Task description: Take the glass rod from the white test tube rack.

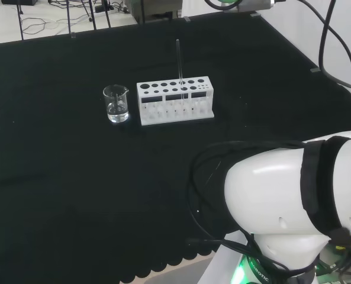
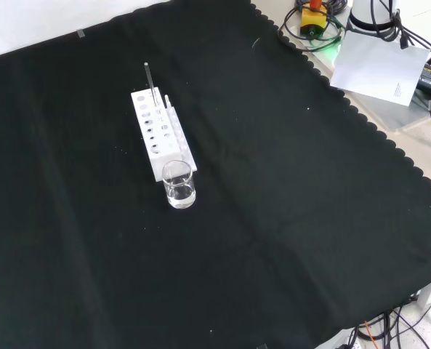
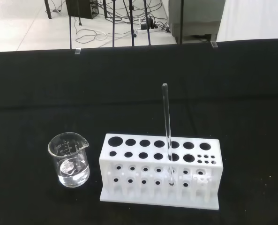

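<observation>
On the desk (image 1: 57, 177), the rod (image 3: 166, 131) stands upright in the rack (image 3: 160, 174), beaker (image 3: 69, 159) at its nine o'clock in the wrist view. Approach step; next, descend and pinch the rod's top. The robot hand's state cannot be told.

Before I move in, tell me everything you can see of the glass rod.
The glass rod is a thin, straight, clear stick with a rounded top end. It stands nearly upright in a hole of the white test tube rack, in the row on the wrist camera's side, right of centre in that view, its lower end reaching down inside the rack. Most of its length rises free above the rack. Nothing but the rack touches it. A small glass beaker stands apart, beside the rack's end.
</observation>
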### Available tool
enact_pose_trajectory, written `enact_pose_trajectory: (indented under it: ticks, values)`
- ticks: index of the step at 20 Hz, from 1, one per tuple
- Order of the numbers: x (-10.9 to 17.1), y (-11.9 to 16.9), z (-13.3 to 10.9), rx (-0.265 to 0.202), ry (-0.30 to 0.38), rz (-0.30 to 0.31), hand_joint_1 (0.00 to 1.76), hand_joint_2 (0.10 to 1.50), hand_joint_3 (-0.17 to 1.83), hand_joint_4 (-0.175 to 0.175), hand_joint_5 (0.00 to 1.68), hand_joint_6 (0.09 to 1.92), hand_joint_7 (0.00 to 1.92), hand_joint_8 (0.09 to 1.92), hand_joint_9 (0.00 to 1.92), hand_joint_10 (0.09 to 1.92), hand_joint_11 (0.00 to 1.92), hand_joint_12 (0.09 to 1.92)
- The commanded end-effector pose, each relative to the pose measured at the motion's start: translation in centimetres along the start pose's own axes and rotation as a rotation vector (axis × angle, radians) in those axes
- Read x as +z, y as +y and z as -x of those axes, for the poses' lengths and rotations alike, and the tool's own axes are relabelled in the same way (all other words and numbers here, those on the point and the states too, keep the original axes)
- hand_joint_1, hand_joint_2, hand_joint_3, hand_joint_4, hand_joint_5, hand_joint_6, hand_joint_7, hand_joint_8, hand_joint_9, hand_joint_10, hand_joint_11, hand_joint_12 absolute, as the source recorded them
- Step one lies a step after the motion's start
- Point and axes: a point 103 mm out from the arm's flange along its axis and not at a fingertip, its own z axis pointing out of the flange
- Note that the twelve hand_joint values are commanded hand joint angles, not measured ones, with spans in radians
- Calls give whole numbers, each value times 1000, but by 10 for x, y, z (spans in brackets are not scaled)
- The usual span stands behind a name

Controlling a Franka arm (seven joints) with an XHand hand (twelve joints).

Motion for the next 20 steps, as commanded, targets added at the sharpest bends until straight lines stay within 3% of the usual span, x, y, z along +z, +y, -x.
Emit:
enact_pose_trajectory:
  ticks: [1, 3, 5, 20]
  values:
    - [0, 0, 0, 2, -8, 10, 853, 1102, -124, -124, 38, 87, 64, 161, 292, 406, 322, 751]
    - [-1, 1, -1, 4, -7, 11, 741, 1145, -124, -127, 8, 87, 14, 87, 66, 298, 73, 681]
    - [0, 7, -1, 5, -7, -1, 713, 1156, -125, -127, 1, 87, 2, 87, 13, 272, 14, 663]
    - [13, 108, 0, -64, -7, -4, 677, 1189, -175, -127, 0, 87, 0, 87, 0, 303, 0, 732]
